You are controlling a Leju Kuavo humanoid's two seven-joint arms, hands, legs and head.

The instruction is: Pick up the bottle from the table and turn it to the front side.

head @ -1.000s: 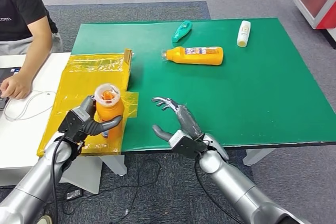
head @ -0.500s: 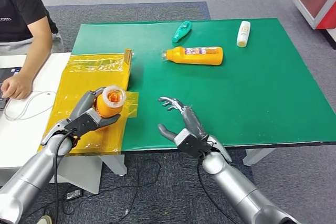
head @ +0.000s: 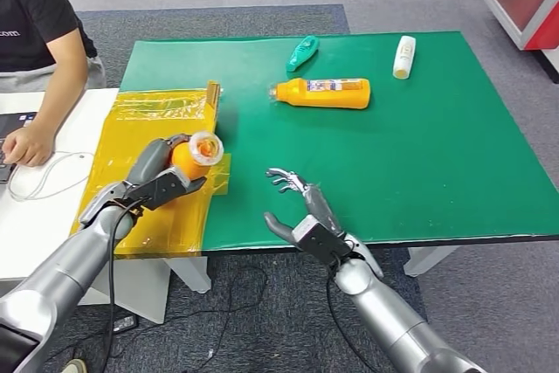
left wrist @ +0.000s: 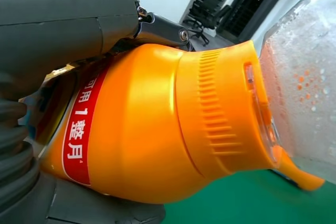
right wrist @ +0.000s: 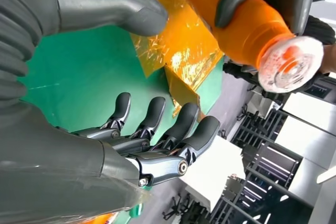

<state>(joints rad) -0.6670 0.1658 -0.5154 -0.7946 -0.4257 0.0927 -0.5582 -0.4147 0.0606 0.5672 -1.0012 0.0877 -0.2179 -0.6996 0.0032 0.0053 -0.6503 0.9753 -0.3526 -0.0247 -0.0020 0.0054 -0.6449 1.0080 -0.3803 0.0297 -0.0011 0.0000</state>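
Head view, left hand gripping bottle

A green counter carried the things. At its left edge a yellow sheet lay flat, reaching over onto a white counter beside it, with a cardboard piece upright at the sheet's far right corner. Toward the far edge lay an orange bottle on its side, a teal bottle just beyond it, and a white bottle near the far right corner.
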